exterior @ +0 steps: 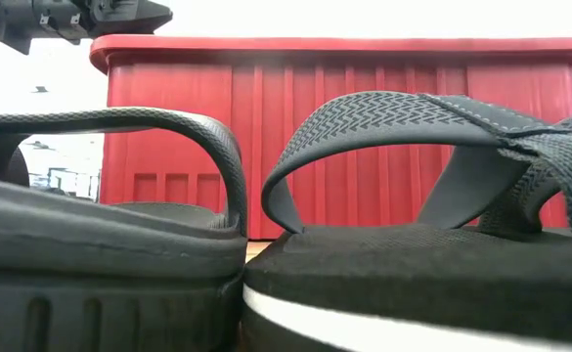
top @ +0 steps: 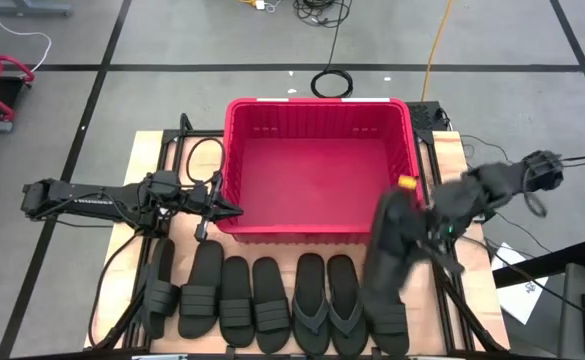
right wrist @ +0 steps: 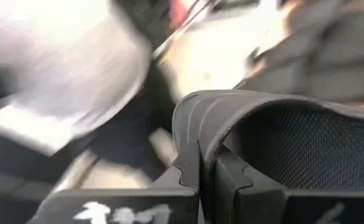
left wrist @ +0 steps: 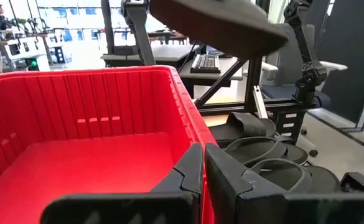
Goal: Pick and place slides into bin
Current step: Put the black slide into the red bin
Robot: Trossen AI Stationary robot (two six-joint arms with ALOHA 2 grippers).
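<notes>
One slide [top: 388,262] is up off the tabletop [top: 144,150], clamped in the right gripper [right wrist: 205,163]; its jaws are clenched on the strap edge, seen close in the right wrist view. In the high view it hangs at lower right of centre, just outside the bin's [top: 317,232] right front corner, not yet over the opening. Bin looks empty inside.

Seven or so other slides [top: 257,302] sit in a row along the bottom of the high view, in front of the bin; a thong-style pair [top: 326,304] is among them.

Handling, my read: rubber, light, flexible, grippy rather than slippery, not fragile. The strap arch is the obvious hold, since it stands clear of the sole. A slide held by the strap will likely dangle and swing, so it needs clearance over the rim.

Right arm reaches in from the right edge, elbow bent, wrist angled toward the bin.

Left gripper [top: 224,207] waits at centre left, arm stretched level, tip over the bin's front left corner, jaws closed on nothing.
</notes>
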